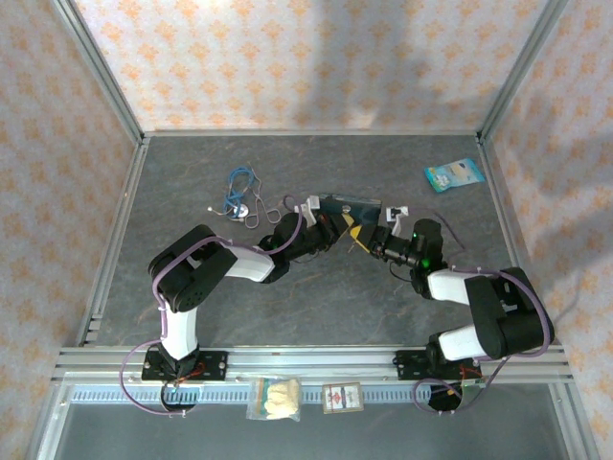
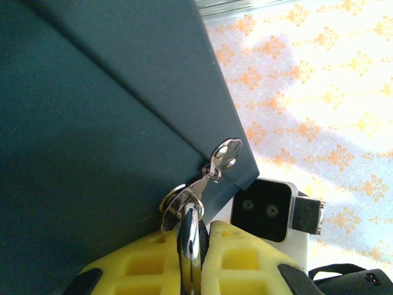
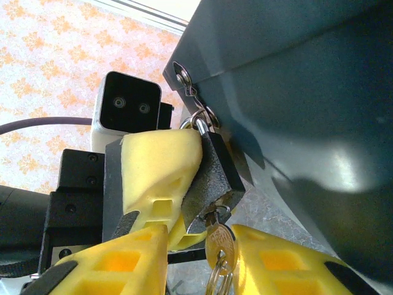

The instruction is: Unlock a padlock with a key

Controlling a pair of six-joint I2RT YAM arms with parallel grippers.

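Just on the near side of the blue box (image 1: pixel 350 205), the right pincer (image 3: pixel 202 239) is open around the key (image 3: pixel 219 244), whose blade sits in the underside of the padlock (image 3: pixel 212 175). The left pincer (image 2: pixel 193 249) grasps the padlock's dark body between its yellow pads (image 3: pixel 156 163). The padlock hangs by its silver shackle from a metal hasp (image 3: pixel 183 77) at the middle of the box's near side. Farther across the tabletop (image 1: pixel 192 172), a blue cord bundle (image 1: pixel 239 190) lies left of the box and a blue packet (image 1: pixel 453 175) lies to its right.
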